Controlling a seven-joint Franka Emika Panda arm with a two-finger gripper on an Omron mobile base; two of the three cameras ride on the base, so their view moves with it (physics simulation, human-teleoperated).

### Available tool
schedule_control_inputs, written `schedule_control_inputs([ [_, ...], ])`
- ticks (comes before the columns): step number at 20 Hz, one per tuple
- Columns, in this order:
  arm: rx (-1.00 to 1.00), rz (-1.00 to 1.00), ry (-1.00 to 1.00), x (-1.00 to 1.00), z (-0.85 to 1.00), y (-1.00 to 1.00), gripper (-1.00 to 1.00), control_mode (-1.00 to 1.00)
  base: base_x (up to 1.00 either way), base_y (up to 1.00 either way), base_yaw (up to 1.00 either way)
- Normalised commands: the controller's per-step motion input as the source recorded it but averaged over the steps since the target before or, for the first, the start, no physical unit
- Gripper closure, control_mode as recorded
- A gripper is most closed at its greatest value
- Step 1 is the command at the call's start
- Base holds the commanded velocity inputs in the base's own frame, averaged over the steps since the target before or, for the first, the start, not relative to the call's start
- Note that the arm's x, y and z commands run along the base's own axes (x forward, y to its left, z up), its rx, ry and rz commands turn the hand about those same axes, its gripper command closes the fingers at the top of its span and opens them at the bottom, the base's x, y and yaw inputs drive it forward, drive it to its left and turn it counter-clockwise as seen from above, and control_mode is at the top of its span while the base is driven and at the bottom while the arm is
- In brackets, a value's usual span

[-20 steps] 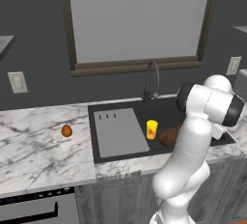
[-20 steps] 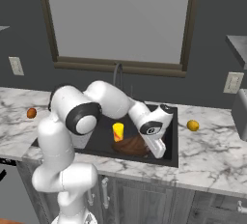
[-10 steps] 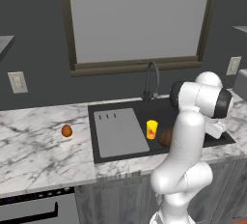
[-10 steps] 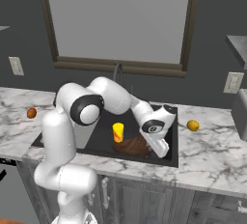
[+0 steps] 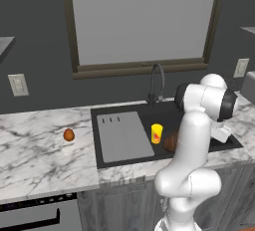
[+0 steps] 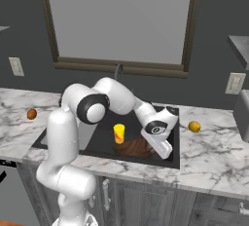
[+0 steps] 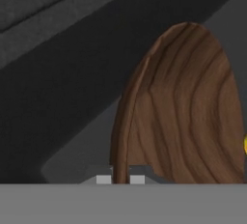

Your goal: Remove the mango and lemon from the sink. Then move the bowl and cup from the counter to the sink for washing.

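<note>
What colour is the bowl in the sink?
Dark reddish-brown wood with visible grain; the bowl shows best in the hand view.

Counting one mango [image 5: 68, 135] on the counter [image 5: 40, 150]. Counting one lemon [image 6: 194, 126] on the counter's far right side. Counting one cup [image 5: 157, 133] and one bowl [image 6: 133, 147] inside the single sink [image 5: 124, 161]. Counting one faucet [image 5: 155, 83], one window [image 5: 142, 21], two wall outlets [image 6: 16, 66], one per side.

Two base cameras look forward and down from behind the arm, left and right, sharing the sink [image 5: 199, 148]; the hand camera sits close against the bowl [image 7: 188, 107].
</note>
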Motion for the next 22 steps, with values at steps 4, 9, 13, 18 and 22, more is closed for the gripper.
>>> schedule_control_inputs([
  [4, 0.00, 0.05, 0.00, 0.07, -0.13, 0.00, 1.00, -1.00, 0.00, 0.00, 0.00],
  [9, 0.00, 0.05, 0.00, 0.10, -0.12, 0.00, 1.00, -1.00, 0.00, 0.00, 0.00],
  [13, 0.00, 0.05, 0.00, 0.07, -0.10, 0.00, 1.00, -1.00, 0.00, 0.00, 0.00],
  [18, 0.00, 0.05, 0.00, 0.01, -0.14, 0.07, 1.00, -1.00, 0.00, 0.00, 0.00],
  [22, 0.00, 0.05, 0.00, 0.02, -0.13, 0.02, 1.00, -1.00, 0.00, 0.00, 0.00],
])
